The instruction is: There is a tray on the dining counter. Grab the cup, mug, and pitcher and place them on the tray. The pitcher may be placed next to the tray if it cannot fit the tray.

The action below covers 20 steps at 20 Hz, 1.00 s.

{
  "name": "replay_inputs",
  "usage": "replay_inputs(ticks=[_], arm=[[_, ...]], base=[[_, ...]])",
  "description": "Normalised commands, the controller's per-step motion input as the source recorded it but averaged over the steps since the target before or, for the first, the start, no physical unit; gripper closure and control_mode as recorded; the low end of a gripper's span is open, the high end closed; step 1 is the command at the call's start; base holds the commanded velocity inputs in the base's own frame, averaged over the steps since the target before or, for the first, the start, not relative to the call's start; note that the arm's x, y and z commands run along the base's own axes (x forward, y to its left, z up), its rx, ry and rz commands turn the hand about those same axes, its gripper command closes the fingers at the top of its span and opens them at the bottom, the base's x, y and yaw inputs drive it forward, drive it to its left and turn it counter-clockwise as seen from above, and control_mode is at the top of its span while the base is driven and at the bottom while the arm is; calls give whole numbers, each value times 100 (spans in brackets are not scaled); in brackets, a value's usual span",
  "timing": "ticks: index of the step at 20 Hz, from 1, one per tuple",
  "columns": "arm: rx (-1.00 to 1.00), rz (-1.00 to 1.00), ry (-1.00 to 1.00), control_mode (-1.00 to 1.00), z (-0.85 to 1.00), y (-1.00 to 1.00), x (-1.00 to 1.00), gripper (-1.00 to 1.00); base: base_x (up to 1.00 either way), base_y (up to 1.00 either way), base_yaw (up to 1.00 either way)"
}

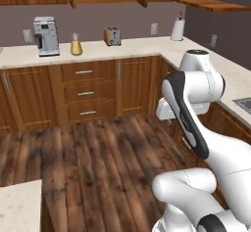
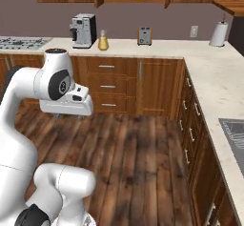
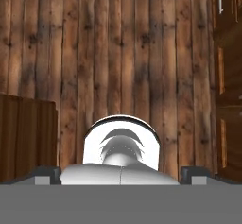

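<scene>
Glass pitcher (image 1: 76, 45) far beyond open hand (image 3: 121, 173)

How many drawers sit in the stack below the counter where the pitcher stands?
3. Top drawer, middle drawer and bottom drawer are stacked under the pitcher on the back counter. Others may be hidden.

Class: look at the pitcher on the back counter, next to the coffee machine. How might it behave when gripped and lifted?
The pitcher looks like clear glass, so probably slippery and fragile. Orange liquid fills its wide base, so it is likely heavy for its size and may slosh if tilted.
</scene>
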Motion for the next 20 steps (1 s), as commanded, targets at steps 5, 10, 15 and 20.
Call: replay_inputs(ticks=[5, 10, 15, 20], arm=[[0, 0, 0, 100, 0, 0, 0, -100], [0, 0, 0, 100, 0, 0, 0, -100], [0, 0, 0, 100, 0, 0, 0, -100], [0, 0, 0, 100, 0, 0, 0, -100]], base=[[100, -29, 2], [100, -32, 3], [100, -15, 3], [100, -19, 4]])
